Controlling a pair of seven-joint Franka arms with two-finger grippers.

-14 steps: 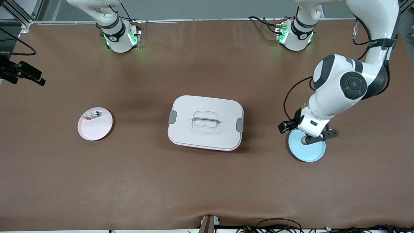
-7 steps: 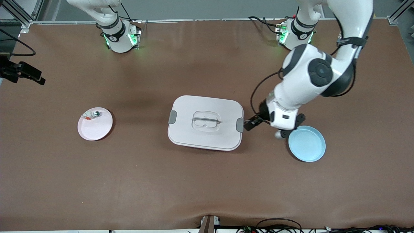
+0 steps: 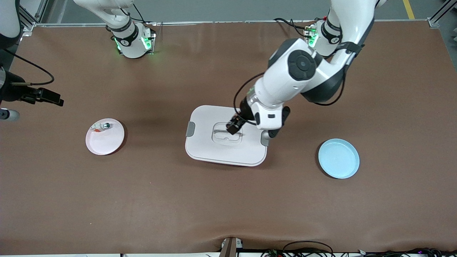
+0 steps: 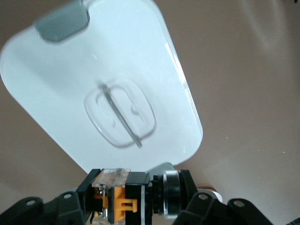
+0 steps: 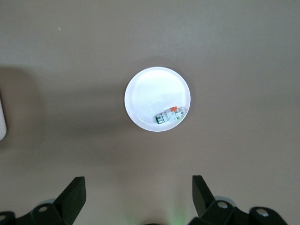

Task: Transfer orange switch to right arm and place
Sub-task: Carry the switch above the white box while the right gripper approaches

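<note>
My left gripper (image 4: 136,197) is shut on the orange switch (image 4: 124,194), a black blocky part with an orange band, held sideways between the fingers. It hangs over the white lidded box (image 4: 61,89), near the handle in the middle of the lid. In the front view the left hand (image 3: 268,119) is over the box (image 3: 214,151) and hides the switch. My right gripper (image 5: 138,190) is open and empty, high over the table beside a pink plate (image 5: 145,98). The right arm (image 3: 10,93) shows only at the front view's edge.
The pink plate (image 3: 106,142) toward the right arm's end holds a small white-and-silver part with a greenish tip (image 3: 102,126), also seen in the right wrist view (image 5: 169,115). An empty blue plate (image 3: 339,159) lies toward the left arm's end.
My left arm has swung from over the blue plate to over the white box, carrying the switch. The right arm has lowered a little at the edge.
</note>
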